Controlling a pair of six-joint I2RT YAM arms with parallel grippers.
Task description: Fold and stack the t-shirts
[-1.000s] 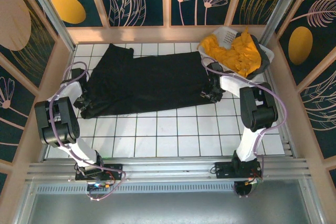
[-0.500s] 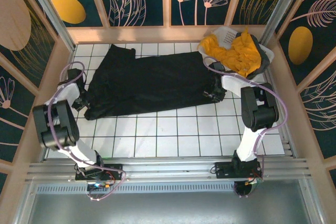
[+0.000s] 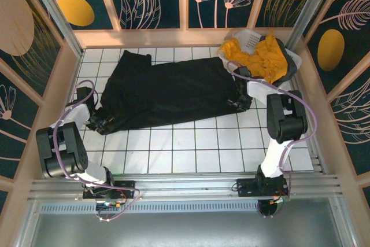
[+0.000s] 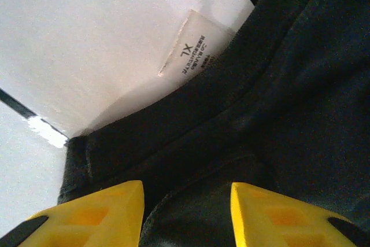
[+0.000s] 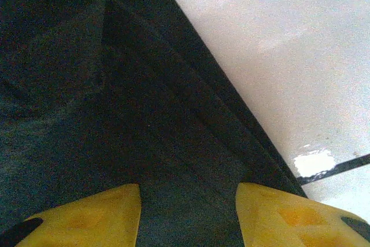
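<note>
A large black t-shirt (image 3: pixel 167 93) lies spread flat across the white tiled table. My left gripper (image 3: pixel 99 122) sits at its near-left corner. In the left wrist view the jaws (image 4: pixel 186 201) stand open over the dark collar fabric (image 4: pixel 300 85), beside a white XL neck label (image 4: pixel 193 50). My right gripper (image 3: pixel 239 102) rests at the shirt's right edge. Its jaws (image 5: pixel 188 201) are open over the black hem (image 5: pixel 87 85), with nothing pinched. Mustard-yellow t-shirts (image 3: pixel 263 59) are heaped in the far-right corner.
A white lattice basket (image 3: pixel 250 37) holds the yellow heap against the back right wall. Wooden walls close in the table on the left, the back and the right. Bare white tiles (image 3: pixel 185 148) run along the near side, in front of the shirt.
The left arm has moved toward the near right, and its gripper now sits lower at the shirt's corner. The right gripper has shifted slightly right. The shirt lies a little flatter.
</note>
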